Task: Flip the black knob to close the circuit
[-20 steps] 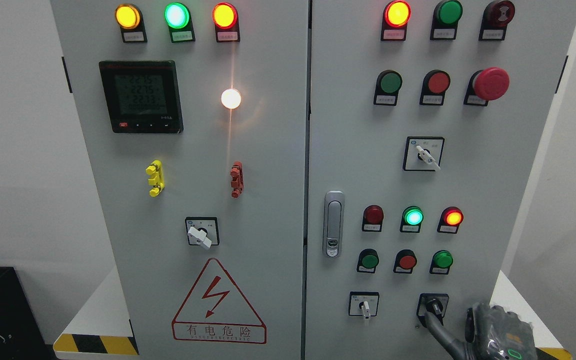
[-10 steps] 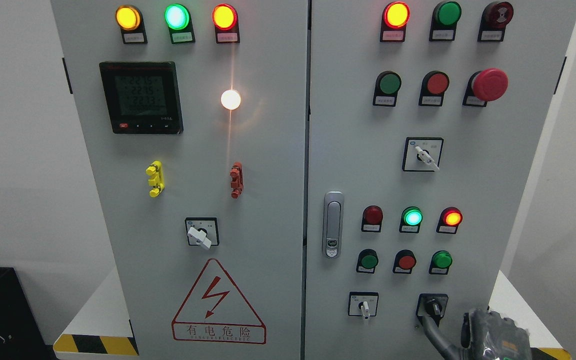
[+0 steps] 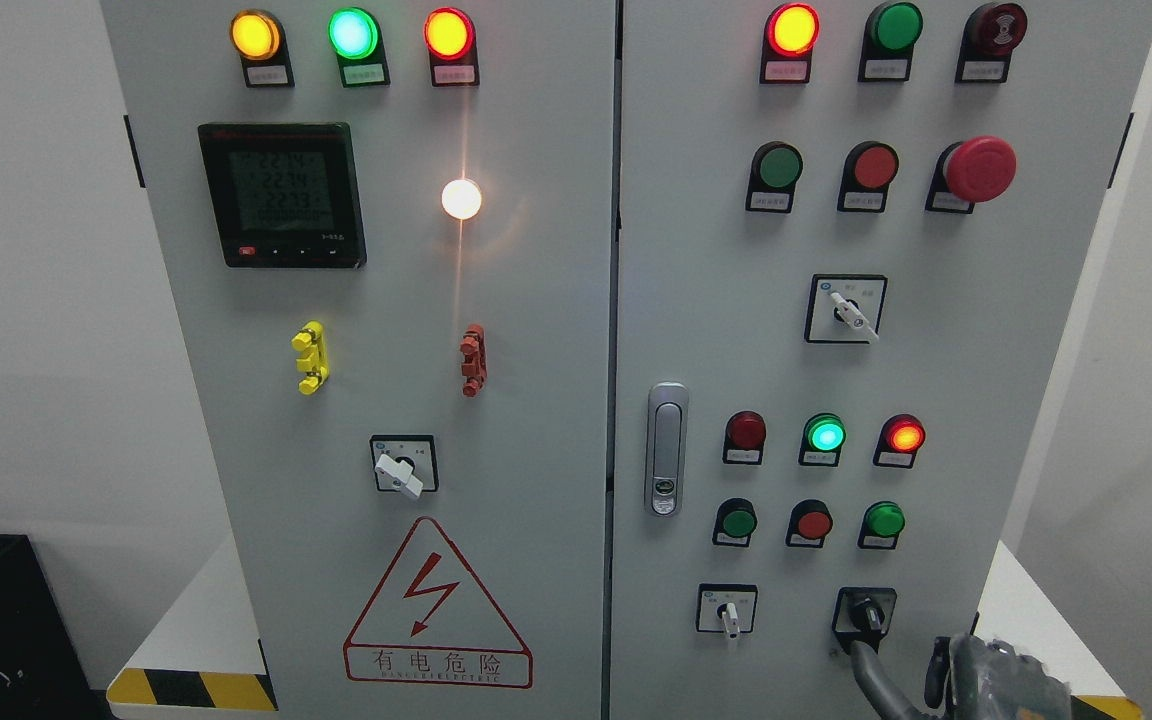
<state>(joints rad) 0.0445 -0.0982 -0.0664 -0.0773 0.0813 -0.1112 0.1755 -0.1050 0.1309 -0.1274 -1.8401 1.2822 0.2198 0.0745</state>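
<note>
Black knob (image 3: 866, 610): lower right corner of cabinet door (image 3: 936, 350), untouched. My right hand (image 3: 996, 680): just below it, one finger (image 3: 871, 675) extended toward it, holding nothing.

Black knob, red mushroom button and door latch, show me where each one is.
black knob (image 3: 867, 607), head view, on its handle.
red mushroom button (image 3: 980, 169), head view, on its cap.
door latch (image 3: 667, 448), head view, on its silver lever.

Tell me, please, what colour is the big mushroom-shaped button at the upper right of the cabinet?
Red: the mushroom-shaped button shows clearly in the head view.
</note>
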